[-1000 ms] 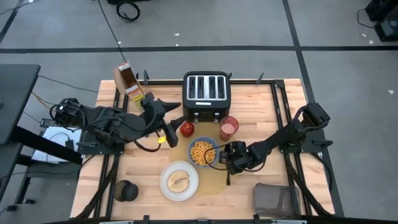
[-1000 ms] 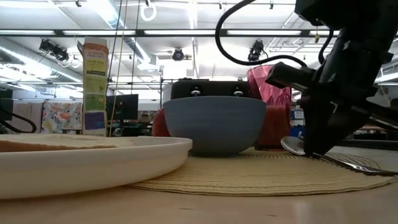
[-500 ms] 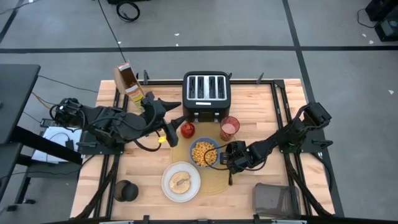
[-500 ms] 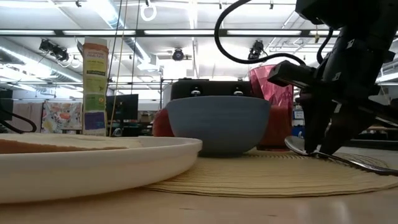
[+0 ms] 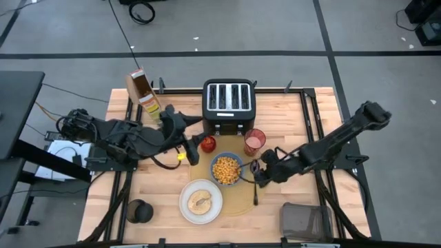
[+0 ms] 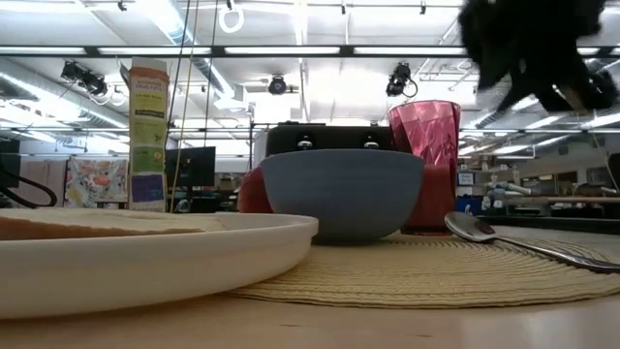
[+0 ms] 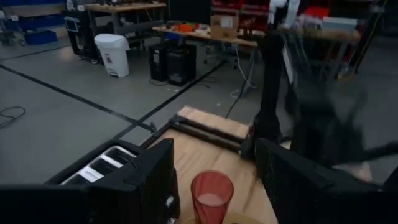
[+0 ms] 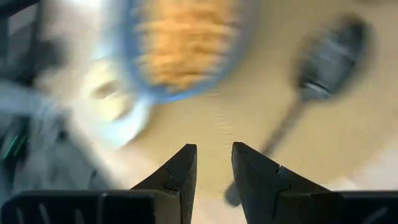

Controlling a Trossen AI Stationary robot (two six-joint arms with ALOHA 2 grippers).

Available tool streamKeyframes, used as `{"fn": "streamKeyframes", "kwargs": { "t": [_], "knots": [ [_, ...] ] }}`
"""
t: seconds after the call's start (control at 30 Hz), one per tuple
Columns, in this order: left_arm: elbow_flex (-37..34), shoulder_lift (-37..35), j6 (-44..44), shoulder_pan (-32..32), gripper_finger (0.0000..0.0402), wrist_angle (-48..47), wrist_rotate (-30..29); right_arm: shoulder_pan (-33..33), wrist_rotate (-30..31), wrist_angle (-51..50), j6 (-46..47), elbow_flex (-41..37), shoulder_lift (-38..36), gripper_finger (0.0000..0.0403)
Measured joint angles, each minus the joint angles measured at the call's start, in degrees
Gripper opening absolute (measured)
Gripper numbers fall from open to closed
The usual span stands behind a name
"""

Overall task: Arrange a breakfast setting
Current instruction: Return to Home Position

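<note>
One gripper (right) over placemat's edge

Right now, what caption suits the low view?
Blue bowl, red cup and spoon on the placemat, white plate in front, right gripper above.

The wooden desk holds a big round tan placemat near its middle. A black toaster stands past the mat. A tall yellow cereal box stands in a far corner. A white plate sits at the mat's edge. A dark round thing and a dark bin sit in the near corners.
</note>
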Motion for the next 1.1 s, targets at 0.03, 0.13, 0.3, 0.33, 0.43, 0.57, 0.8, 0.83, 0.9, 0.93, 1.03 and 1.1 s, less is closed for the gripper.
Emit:
{"fn": "streamKeyframes", "kwargs": {
  "t": [0.03, 0.13, 0.3, 0.33, 0.43, 0.57, 0.8, 0.83, 0.9, 0.93, 1.03, 1.1],
  "knots": [
    [-1.26, 0.06, 0.38, -0.05, 0.0231, 0.95, 0.10, 0.56, 0.51, 1.33, -6.33, 0.00, -2.28, 0.0112],
    [-6.69, 0.23, 1.57, -0.13, 0.0222, 7.15, 1.50, 1.82, 1.33, 6.01, -26.70, 0.06, -8.61, 0.0111],
    [-15.90, 0.23, 6.09, 1.59, 0.0183, 24.33, 9.51, 2.52, 4.62, 13.13, -50.41, 0.07, -17.23, 0.0094],
    [-17.51, 0.23, 7.66, 2.67, 0.0172, 27.88, 12.53, 2.46, 5.17, 14.62, -54.79, 0.07, -18.94, 0.0088],
    [-19.33, 0.20, 11.83, 6.72, 0.0134, 32.89, 20.75, 1.89, 5.47, 18.19, -68.19, 0.07, -24.79, 0.0064],
    [-16.54, -1.14, 16.55, 11.72, 0.0086, 34.45, 27.33, 1.05, 4.05, 19.69, -84.68, 0.13, -33.83, 0.0032],
    [-13.75, -1.49, 16.15, 15.95, 0.0051, 38.74, 27.62, 0.92, 10.16, 19.22, -100.94, 0.15, -48.83, 0.0008],
    [-13.58, -1.47, 15.42, 16.21, 0.0051, 39.98, 27.63, 0.90, 10.98, 19.14, -100.50, 0.15, -50.50, 0.0009],
    [-13.26, -1.49, 13.29, 16.46, 0.0052, 42.15, 27.59, 0.64, 13.80, 19.16, -96.89, 0.17, -53.14, 0.0013],
    [-13.26, -1.49, 13.68, 16.46, 0.0052, 43.24, 27.60, 0.28, 15.84, 19.14, -95.81, 0.17, -53.84, 0.0017],
    [-13.27, -1.49, 16.58, 17.06, 0.0052, 43.76, 27.82, -1.50, 19.25, 18.88, -98.25, 0.15, -54.25, 0.0029],
    [-13.27, -1.47, 16.96, 17.57, 0.0052, 43.35, 27.98, -2.77, 18.13, 18.73, -98.65, 0.15, -53.91, 0.0033]
  ]
}}
